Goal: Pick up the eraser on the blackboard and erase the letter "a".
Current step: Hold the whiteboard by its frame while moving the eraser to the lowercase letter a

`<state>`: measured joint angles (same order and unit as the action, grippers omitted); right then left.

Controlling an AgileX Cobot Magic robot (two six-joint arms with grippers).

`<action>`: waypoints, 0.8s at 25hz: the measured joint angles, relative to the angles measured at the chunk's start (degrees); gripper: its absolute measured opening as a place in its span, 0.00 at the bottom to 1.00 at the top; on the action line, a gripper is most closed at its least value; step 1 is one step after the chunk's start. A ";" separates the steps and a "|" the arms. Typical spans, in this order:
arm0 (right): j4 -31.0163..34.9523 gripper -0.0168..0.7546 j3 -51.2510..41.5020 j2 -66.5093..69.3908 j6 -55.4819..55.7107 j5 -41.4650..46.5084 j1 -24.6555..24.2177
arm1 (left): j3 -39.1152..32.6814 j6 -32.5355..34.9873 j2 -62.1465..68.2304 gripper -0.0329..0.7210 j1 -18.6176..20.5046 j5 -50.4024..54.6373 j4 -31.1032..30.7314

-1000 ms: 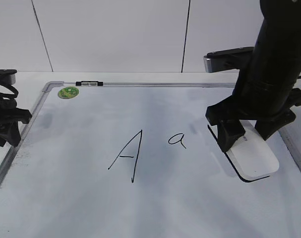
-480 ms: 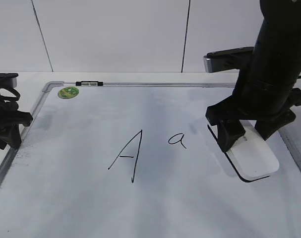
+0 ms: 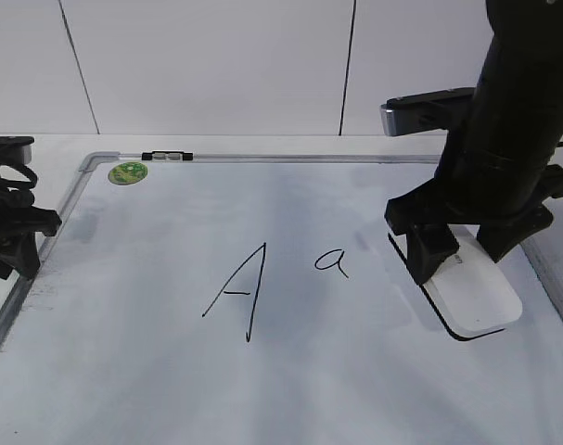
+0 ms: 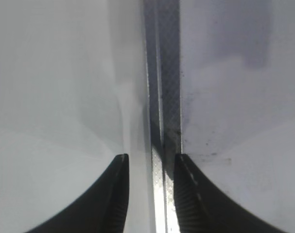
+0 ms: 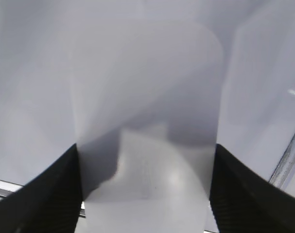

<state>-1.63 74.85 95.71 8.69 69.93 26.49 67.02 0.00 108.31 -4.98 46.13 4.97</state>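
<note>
The white eraser (image 3: 478, 298) lies on the blackboard (image 3: 151, 380) near its right edge, black felt down. My right gripper (image 3: 459, 263) stands straight over it, one finger against each long side; in the right wrist view the eraser (image 5: 147, 111) fills the whole gap of the gripper (image 5: 146, 148). The small letter "a" (image 3: 332, 262) is just left of the eraser, near the middle of the board. My left gripper (image 3: 12, 250) hangs at the board's left edge, slightly open and empty; in its wrist view the gripper (image 4: 151, 158) straddles the grey frame (image 4: 162, 97).
A large capital "A" (image 3: 236, 292) is drawn left of the small "a". A round green sticker (image 3: 127, 171) and a small black clip (image 3: 168, 156) sit at the board's far left corner. A white wall stands behind the table.
The left gripper shifted slightly at the board's left edge. The right gripper and the eraser have not moved.
</note>
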 joint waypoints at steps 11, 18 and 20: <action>0.00 0.75 0.00 0.00 0.00 0.00 0.00 | 0.00 0.00 0.00 0.35 0.02 0.00 -0.04; 0.00 0.75 0.00 0.00 0.00 0.00 0.00 | 0.00 0.00 0.67 0.35 0.02 0.00 -0.04; -0.10 0.75 0.00 0.00 0.00 0.00 0.00 | 0.44 0.00 1.06 0.35 0.02 0.23 -0.04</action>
<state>-1.74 74.85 95.71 8.69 69.93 26.49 67.46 0.00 109.36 -4.96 46.36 4.92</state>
